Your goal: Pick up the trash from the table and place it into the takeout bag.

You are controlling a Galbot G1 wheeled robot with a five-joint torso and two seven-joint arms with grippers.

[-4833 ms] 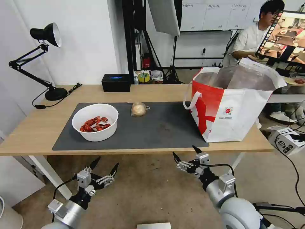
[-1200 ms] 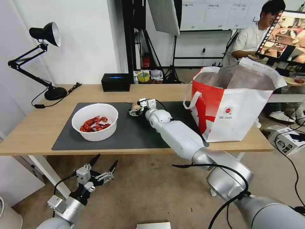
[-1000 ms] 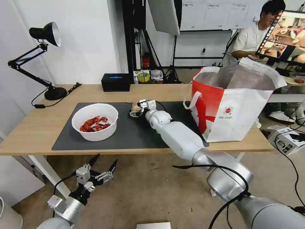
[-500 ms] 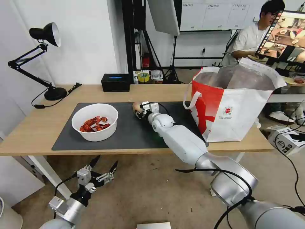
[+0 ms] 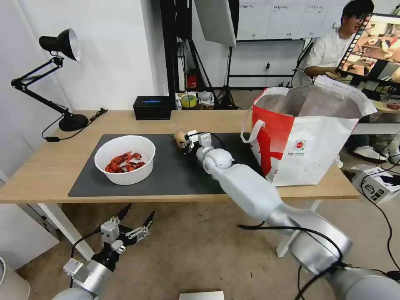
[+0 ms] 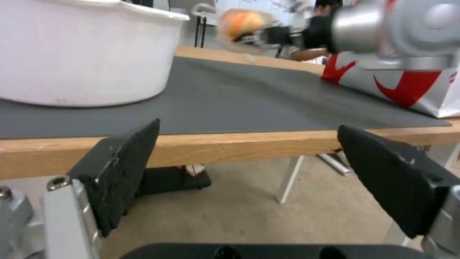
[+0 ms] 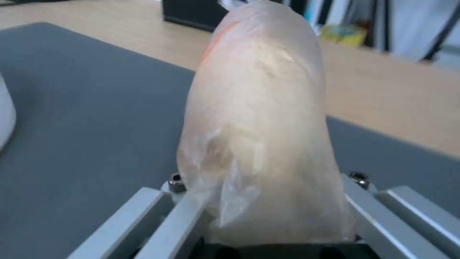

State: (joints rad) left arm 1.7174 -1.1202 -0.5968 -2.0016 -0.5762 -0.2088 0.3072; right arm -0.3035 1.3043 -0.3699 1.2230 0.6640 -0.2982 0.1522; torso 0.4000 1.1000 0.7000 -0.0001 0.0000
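Reaching out over the dark grey mat (image 5: 175, 166), my right tool (image 5: 186, 140) has its fingers closed on the small clear bag with the beige lump (image 5: 180, 137); from my right wrist the bag (image 7: 258, 144) stands pinched between the two metal fingers (image 7: 143, 216), and from my left wrist it shows clear of the mat. The white bowl of red crayfish shells (image 5: 124, 159) sits on the mat to my left of the bag, apart from it. The takeout bag (image 5: 306, 137) stands open on the surface (image 5: 46, 171) to my right, its near corner resting on the mat's edge, silver lining showing inside, a white loop handle (image 5: 252, 131) hanging on the side facing my arm. My right forearm lies across the mat just beside that side of the tote. Behind the mat, a black box (image 5: 152, 108) sits near the far edge of the surface, and a black desk lamp (image 5: 58, 43) stands at the far left corner with its cord trailing over the wood. My left tool (image 5: 133, 218) hangs below the surface's front edge, fingers (image 6: 120, 172) spread wide and holding nothing; from that wrist I see the bowl's white wall (image 6: 81, 54) and the red print of the tote (image 6: 407, 86).
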